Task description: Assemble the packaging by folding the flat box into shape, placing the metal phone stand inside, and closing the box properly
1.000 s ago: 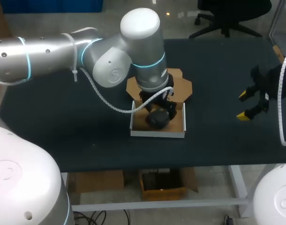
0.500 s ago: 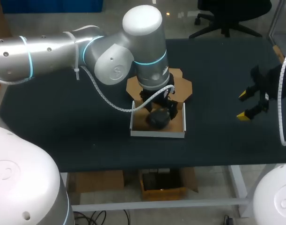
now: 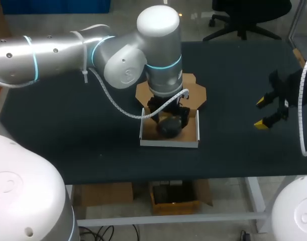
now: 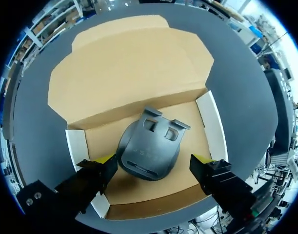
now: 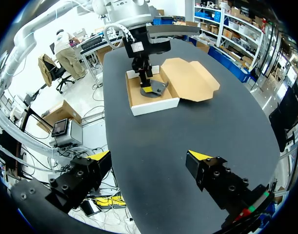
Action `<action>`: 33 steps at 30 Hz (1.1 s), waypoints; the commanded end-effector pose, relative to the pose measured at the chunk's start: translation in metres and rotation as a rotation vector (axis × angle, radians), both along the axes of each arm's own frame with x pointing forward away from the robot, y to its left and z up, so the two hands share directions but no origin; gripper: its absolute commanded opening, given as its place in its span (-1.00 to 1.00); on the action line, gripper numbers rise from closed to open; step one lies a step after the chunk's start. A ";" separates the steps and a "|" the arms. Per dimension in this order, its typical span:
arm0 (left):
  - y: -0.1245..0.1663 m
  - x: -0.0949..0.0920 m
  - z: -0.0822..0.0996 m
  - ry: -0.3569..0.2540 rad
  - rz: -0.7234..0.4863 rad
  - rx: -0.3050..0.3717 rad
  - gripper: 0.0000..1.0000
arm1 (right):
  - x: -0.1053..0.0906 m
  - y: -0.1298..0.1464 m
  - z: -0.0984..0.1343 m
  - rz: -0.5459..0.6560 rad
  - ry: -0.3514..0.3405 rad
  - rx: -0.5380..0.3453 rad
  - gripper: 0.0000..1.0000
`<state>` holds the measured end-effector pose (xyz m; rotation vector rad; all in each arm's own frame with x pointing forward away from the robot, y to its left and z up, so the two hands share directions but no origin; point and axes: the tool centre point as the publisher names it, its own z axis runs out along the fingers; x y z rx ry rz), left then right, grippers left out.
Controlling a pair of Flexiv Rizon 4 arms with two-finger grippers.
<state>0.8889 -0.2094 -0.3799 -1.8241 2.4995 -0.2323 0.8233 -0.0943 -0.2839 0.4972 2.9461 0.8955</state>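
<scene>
A shallow cardboard box [image 3: 168,143] with white walls stands open mid-table, its brown lid flap [image 3: 196,95] lying flat behind it. The dark metal phone stand [image 3: 169,127] lies inside on the box floor. My left gripper [image 3: 168,116] hangs open just above it. In the left wrist view the yellow fingertips [image 4: 106,158] straddle the stand [image 4: 149,148] without pressing on it, and the lid [image 4: 129,73] spreads out ahead. My right gripper [image 3: 266,113] is open and empty over the table's right side, far from the box [image 5: 156,105].
The black table [image 3: 68,135] is bare to the left of and in front of the box. My left arm's big elbow joint [image 3: 158,45] rises above the box's back and hides part of the lid. The table's front edge lies a little in front of the box.
My left arm's upper joints have shifted slightly to the right above the box. The stand, the box and my right arm have stayed where they were.
</scene>
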 end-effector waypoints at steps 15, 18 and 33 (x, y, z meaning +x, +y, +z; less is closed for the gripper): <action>0.002 -0.035 -0.005 0.096 0.223 0.034 1.00 | -0.001 -0.001 0.001 0.001 0.000 0.002 1.00; -0.001 -0.041 -0.008 0.107 0.226 0.032 1.00 | -0.001 -0.001 0.001 0.001 0.000 0.002 1.00; -0.009 -0.069 -0.020 0.144 0.289 0.047 1.00 | -0.001 -0.001 0.001 0.001 0.000 0.002 1.00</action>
